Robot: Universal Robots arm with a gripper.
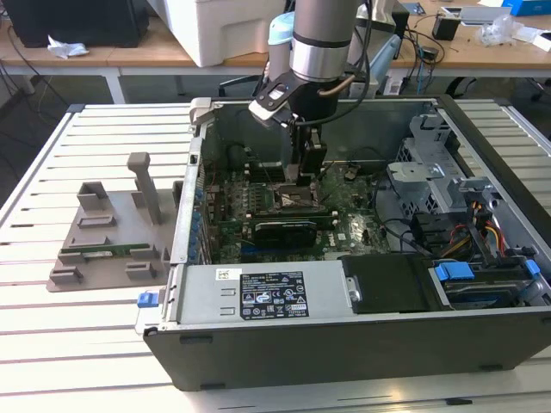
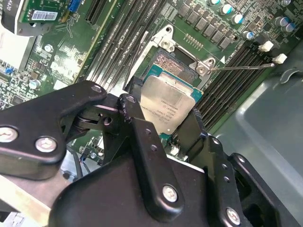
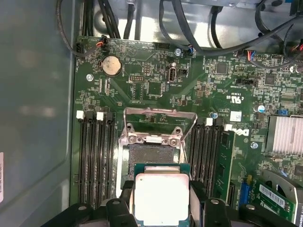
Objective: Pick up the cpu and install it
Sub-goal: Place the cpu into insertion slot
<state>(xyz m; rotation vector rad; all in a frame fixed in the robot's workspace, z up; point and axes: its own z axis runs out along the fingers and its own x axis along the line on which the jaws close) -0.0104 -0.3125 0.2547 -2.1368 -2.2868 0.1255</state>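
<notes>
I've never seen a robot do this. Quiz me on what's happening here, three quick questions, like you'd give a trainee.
1. True or false: the tool is shut on the cpu.
2. The metal frame of the socket is: A raised open; B clamped shut; C missing.
3. Fill in: in the exterior view, the grey fixture lies outside the computer case on the view's ____.
Key: 1 true; 2 A; 3 left.

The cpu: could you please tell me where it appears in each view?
Exterior view: I cannot make it out; the tool hangs over the socket.
First wrist view: cpu clamped in the tool, at the socket's edge.
Second wrist view: cpu gripped, just over the socket.
Shared landmark: the open socket.
</notes>
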